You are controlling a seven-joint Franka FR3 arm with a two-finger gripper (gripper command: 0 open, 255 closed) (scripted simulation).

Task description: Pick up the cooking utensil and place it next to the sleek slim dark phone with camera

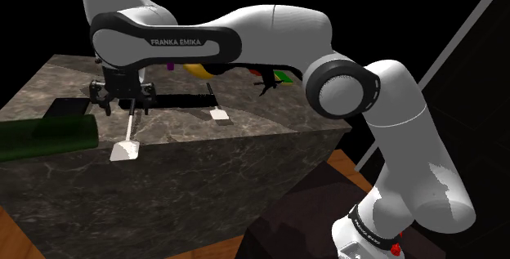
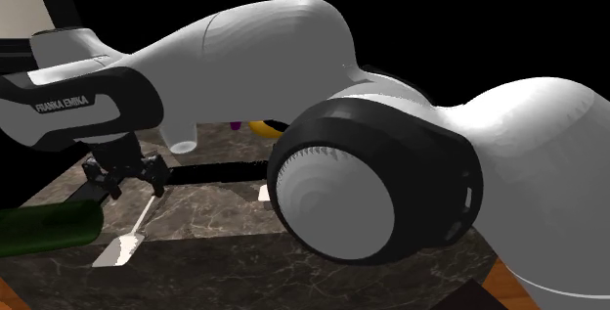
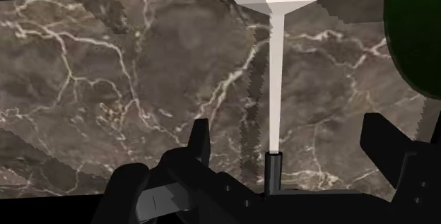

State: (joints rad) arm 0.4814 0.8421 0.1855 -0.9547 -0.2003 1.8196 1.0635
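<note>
White-bladed spatula (image 1: 124, 149) lies on the marble counter (image 1: 245, 135), near a dark green bottle (image 1: 45, 135) at the shoulder view's left. The gripper (image 1: 123, 102) hovers over its black handle, fingers spread wide, not touching it.

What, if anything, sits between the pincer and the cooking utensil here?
Nothing visible does. The open pincer straddles the white spatula at its black handle end, not touching it; the dark green bottle lies off to the side.
</note>
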